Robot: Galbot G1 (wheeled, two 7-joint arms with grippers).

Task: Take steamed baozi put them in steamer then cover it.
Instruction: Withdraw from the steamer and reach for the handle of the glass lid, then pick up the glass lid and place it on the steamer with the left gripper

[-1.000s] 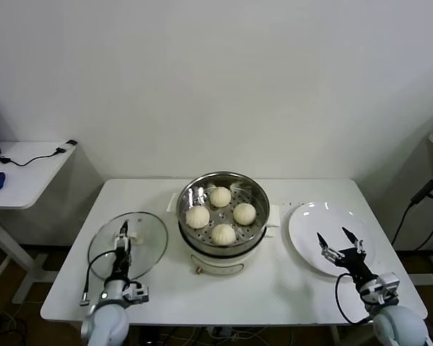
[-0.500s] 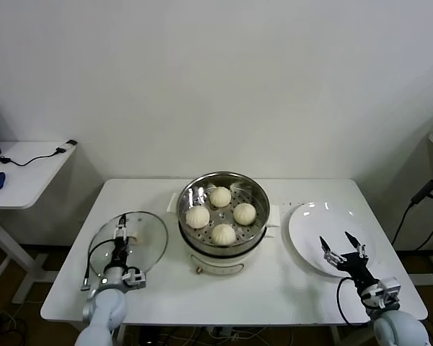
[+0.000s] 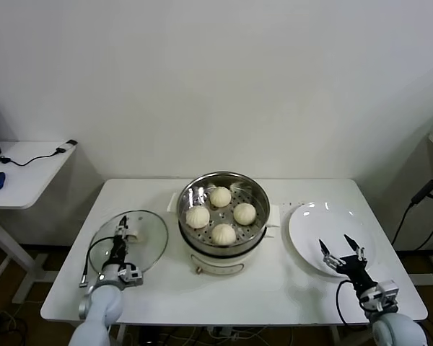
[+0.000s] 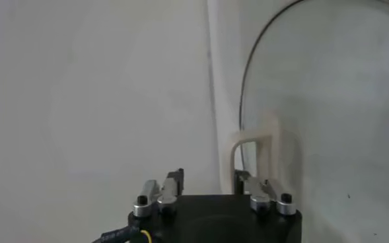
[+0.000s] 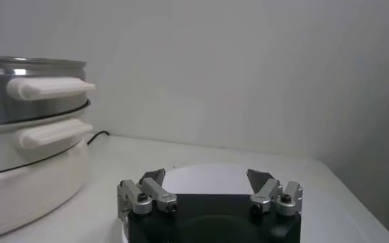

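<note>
1. Two grippers sit along the bottom edge of the head view. The left gripper (image 3: pixel 118 242), lower left, is at the white handle (image 3: pixel 123 232) of the glass lid (image 3: pixel 128 241). The right gripper (image 3: pixel 341 254), lower right, hovers with jaws spread wide and empty at the near rim of the white plate (image 3: pixel 330 227).
2. Left jaw state: the jaws have not yet closed on the handle.
3. Step in hand, by judgement: grasp the lid. Centre the handle between the fingers, close firmly, and lift straight up so the glass stays level.
4. Four steamed baozi (image 3: pixel 223 233) already lie in the steamer (image 3: pixel 222 210), centre frame, which stands uncovered.
5. The left wrist view shows the handle (image 4: pixel 253 155) arching close ahead of the gripper; the head view does not resolve this.
6. The right wrist view shows the steamer's (image 5: pixel 29 138) side handles.
</note>
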